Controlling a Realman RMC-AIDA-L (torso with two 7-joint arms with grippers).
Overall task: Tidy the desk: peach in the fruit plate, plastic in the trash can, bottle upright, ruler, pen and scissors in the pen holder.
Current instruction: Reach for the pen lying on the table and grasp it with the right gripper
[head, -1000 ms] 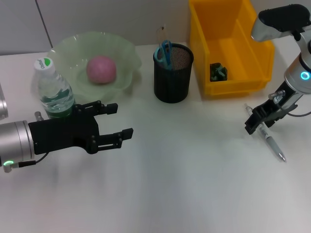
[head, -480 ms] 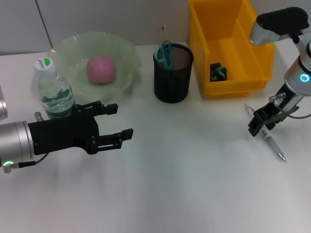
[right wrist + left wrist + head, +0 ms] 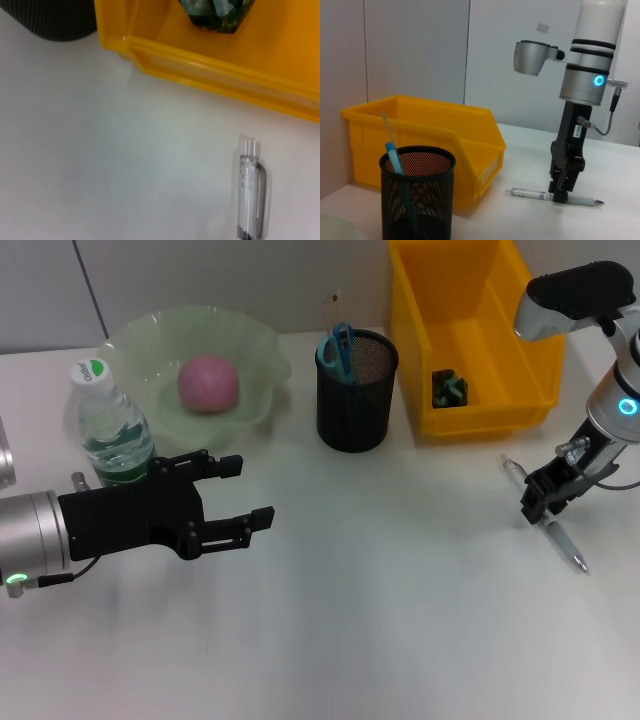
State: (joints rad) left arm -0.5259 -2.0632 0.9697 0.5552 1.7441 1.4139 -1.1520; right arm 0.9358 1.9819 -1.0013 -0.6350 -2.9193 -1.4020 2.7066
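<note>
Nearest on the white bench [image 3: 380, 620] we log the left pincer [image 3: 250, 492], level above the surface, fingers spread apart and holding nothing. At the right side we list the right pincer [image 3: 537, 508], lowered over the clear pen [image 3: 548, 522] that lies flat on the bench; its fingers are partly open around the pen. Farther back we note the bottle [image 3: 110, 426] standing upright, the black mesh pen holder [image 3: 355, 390] containing blue-handled scissors [image 3: 338, 348], the green fruit plate [image 3: 258, 350] holding the peach [image 3: 209, 382], and the yellow trash can [image 3: 470, 340] containing crumpled plastic [image 3: 449, 388].
</note>
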